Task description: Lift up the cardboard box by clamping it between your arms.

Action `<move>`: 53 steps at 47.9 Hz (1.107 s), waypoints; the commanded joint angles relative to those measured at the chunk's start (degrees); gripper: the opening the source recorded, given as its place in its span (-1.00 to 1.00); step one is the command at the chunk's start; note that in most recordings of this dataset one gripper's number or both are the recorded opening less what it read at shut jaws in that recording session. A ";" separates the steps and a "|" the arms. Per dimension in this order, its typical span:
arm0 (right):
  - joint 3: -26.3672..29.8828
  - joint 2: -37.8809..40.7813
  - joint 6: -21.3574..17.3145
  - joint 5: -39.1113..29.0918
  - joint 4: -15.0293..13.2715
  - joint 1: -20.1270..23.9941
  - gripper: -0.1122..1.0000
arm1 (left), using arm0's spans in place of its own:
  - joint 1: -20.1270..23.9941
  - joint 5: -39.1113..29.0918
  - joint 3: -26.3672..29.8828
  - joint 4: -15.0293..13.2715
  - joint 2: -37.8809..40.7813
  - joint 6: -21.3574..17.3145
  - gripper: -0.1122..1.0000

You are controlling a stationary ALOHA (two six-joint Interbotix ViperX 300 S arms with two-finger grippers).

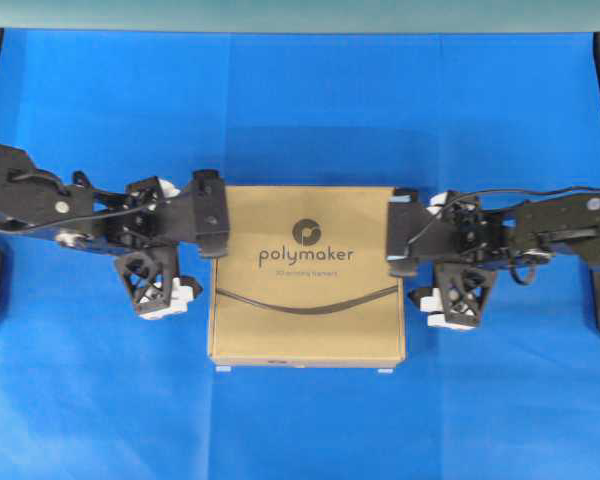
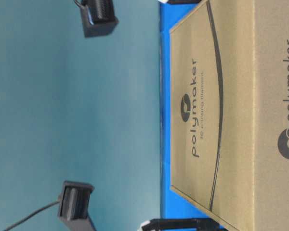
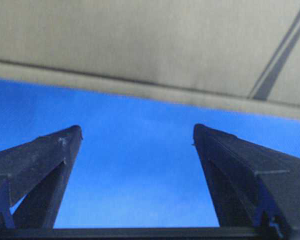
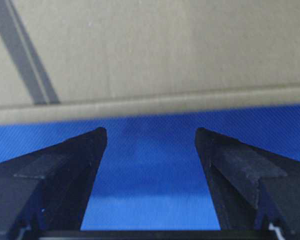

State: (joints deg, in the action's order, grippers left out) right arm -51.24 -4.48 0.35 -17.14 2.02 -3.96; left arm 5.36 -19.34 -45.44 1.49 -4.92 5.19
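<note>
At frame centre, my left gripper (image 1: 223, 222) and right gripper (image 1: 389, 232), fingers spread and empty, flank the cardboard box (image 1: 308, 275). I judge this the clamping step. Next: press inward evenly, then lift.

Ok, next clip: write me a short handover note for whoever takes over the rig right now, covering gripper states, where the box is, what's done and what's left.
Left gripper: open, nothing between its fingers, pointed at the left side of the cardboard box; blue cloth shows between fingertips and box edge.
Right gripper: open, empty, facing the opposite side, likewise short of the box in the wrist view.
Box: flat on the blue table cover, logo side up, between the two arms.
Done: both arms are lined up on opposite sides of the box.
Left: press in from both sides until it is clamped, then lift. From overhead I cannot tell if contact is made; no lift shows yet.
</note>
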 commanded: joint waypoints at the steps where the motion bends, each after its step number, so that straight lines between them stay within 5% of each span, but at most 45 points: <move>1: -1.05 -3.78 -1.14 0.26 0.09 0.18 1.00 | -0.18 0.44 -0.70 0.09 -2.64 0.00 0.78; 35: -13.97 -33.66 -4.04 -0.97 0.09 -0.44 1.00 | -0.26 2.20 -10.20 0.09 -23.12 -0.44 0.78; 53: -15.47 -43.68 -3.96 -3.43 -0.18 -1.41 1.00 | -0.35 7.47 -11.69 0.18 -26.28 0.00 0.78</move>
State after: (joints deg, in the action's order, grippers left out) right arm -67.15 -47.20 -3.34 -20.92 1.93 -5.01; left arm 5.10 -13.71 -57.66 1.49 -30.94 4.75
